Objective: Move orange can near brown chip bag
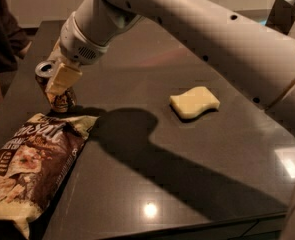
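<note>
The orange can stands tilted at the far left of the dark table, its silver top toward the left. My gripper is opening around the can, one pale finger lying across its side. The brown chip bag lies flat at the front left, its top edge just below the can. The can is close to the bag's upper end; I cannot tell whether it rests on the table.
A pale yellow wavy sponge lies right of the middle. My white arm reaches across the table from the upper right. A person stands at the far left edge. The table's front edge runs along the bottom.
</note>
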`<state>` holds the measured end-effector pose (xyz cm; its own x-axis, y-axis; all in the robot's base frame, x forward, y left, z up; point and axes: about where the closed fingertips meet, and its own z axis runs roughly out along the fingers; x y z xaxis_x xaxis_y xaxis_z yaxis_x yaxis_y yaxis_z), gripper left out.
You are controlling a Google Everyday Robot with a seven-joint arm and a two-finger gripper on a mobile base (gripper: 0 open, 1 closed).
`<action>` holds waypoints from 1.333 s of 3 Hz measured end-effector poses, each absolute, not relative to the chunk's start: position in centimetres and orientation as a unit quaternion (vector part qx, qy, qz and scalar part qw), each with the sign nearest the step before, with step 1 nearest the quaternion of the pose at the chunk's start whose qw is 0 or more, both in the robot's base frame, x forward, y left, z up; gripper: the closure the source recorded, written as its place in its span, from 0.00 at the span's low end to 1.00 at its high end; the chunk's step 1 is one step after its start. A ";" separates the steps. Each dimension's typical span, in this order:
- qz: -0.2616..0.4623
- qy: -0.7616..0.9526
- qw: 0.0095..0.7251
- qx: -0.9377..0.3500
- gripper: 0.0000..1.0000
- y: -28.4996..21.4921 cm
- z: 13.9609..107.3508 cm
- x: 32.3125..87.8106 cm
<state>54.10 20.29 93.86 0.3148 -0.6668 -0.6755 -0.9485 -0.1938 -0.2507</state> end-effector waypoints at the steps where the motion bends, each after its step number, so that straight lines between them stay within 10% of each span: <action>1: 0.221 0.538 0.312 -0.751 0.30 20.4 93.1 53.6; 2: 0.222 0.537 0.311 -0.752 0.06 20.5 93.0 53.5; 4: 0.222 0.536 0.310 -0.753 0.00 20.7 93.0 53.4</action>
